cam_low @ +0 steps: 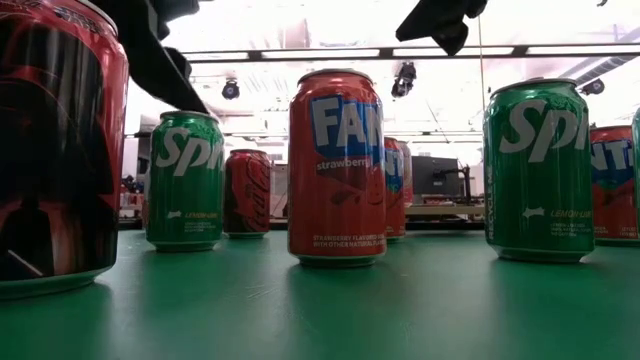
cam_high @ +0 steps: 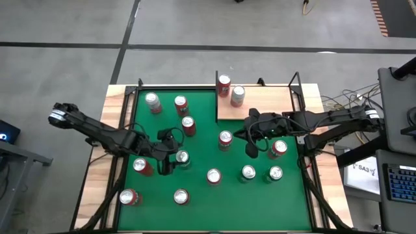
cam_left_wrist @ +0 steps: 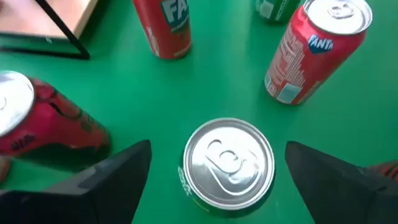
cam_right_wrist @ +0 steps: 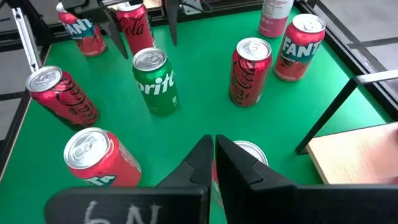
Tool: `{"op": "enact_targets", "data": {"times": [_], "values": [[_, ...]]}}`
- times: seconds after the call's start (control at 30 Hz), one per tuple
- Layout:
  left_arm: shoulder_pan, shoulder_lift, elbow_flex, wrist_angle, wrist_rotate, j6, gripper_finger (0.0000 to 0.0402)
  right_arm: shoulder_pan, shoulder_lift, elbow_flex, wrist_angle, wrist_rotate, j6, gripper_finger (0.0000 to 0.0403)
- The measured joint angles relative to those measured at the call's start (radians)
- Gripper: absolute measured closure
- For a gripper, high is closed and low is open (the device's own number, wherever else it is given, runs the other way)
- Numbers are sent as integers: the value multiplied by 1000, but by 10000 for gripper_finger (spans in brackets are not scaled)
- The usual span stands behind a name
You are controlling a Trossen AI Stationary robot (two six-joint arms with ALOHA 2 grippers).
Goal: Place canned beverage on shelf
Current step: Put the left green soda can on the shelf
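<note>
Your light is bright and even overhead; the green felt (cam_high: pixel 201 195) reads evenly lit from above, with only short soft shadows beside the cans. At table height the ceiling fixtures (cam_low: pixel 300 52) blow out to white and wash the room behind into haze. The dark can (cam_low: pixel 55 150) at that picture's near edge looms soft and bulging. Past the left wrist, you get a white sheen on the silver can top (cam_left_wrist: pixel 229 163), and both dark fingers (cam_left_wrist: pixel 106 186) blur. Right wrist view is sharp.
</note>
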Motion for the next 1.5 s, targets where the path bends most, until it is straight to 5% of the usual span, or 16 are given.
{"op": "enact_targets", "data": {"times": [0.5, 0.87, 1.27, 1.5], "values": [[0, 128, -67, 147, 37, -19, 56, 0, 0, -30, 23, 0, 10, 394], [-2, 129, -61, 142, 31, 3, 112, 0, 0, -36, 50, 0, 7, 394], [-2, 35, 112, 153, 28, 321, 112, 0, 35, -43, 166, -3, -28, 391], [5, 58, 220, 164, 28, 538, 112, 0, 137, -37, 305, -94, -58, 325]]}}
